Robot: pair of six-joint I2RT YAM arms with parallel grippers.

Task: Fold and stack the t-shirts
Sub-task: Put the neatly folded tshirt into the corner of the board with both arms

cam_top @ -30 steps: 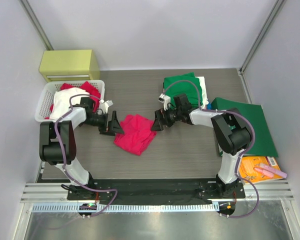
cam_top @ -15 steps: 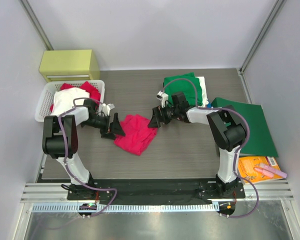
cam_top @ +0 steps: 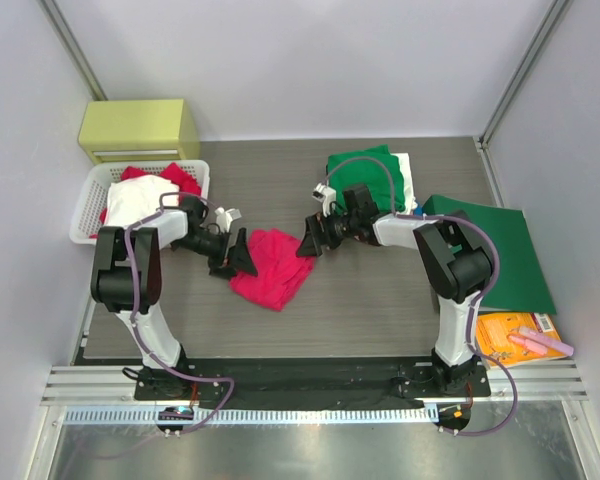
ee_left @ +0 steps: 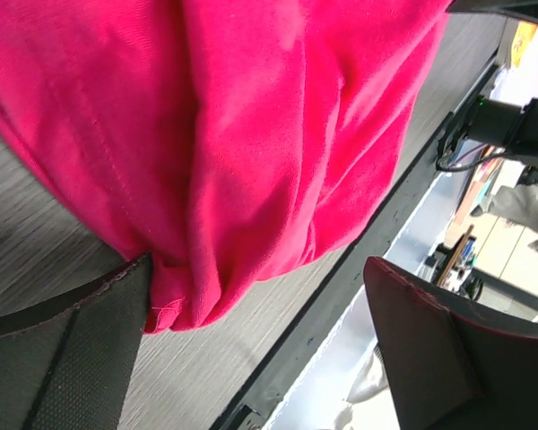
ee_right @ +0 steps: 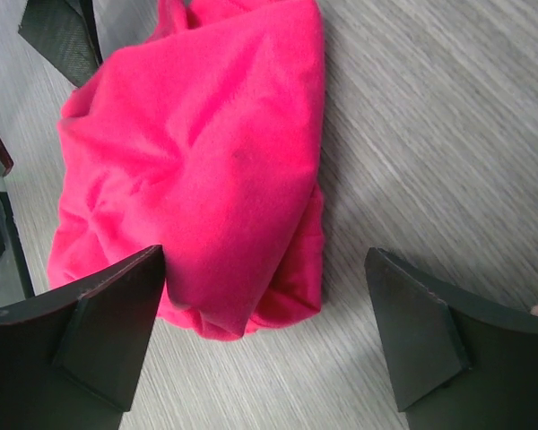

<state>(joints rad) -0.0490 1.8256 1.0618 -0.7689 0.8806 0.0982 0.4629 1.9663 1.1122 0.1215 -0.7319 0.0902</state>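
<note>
A bright pinkish-red t-shirt point(cam_top: 271, 266) lies crumpled in the middle of the table. My left gripper point(cam_top: 238, 256) is open at its left edge, with one jaw touching the cloth point(ee_left: 251, 134). My right gripper point(cam_top: 307, 240) is open at the shirt's upper right corner point(ee_right: 206, 161), jaws spread either side of the cloth edge. A folded green t-shirt point(cam_top: 365, 172) lies on a pale one point(cam_top: 407, 178) at the back right. More shirts, white point(cam_top: 135, 200) and red point(cam_top: 177, 178), fill the basket.
A white plastic basket point(cam_top: 85, 205) stands at the left, with a yellow-green box point(cam_top: 135, 128) behind it. A flat dark-green folder point(cam_top: 515, 255) lies at the right. An orange packet point(cam_top: 510, 335) lies at the front right.
My left gripper has moved right, up against the pinkish-red shirt's left edge. My right gripper shifted slightly left to the shirt's corner and has held there.
</note>
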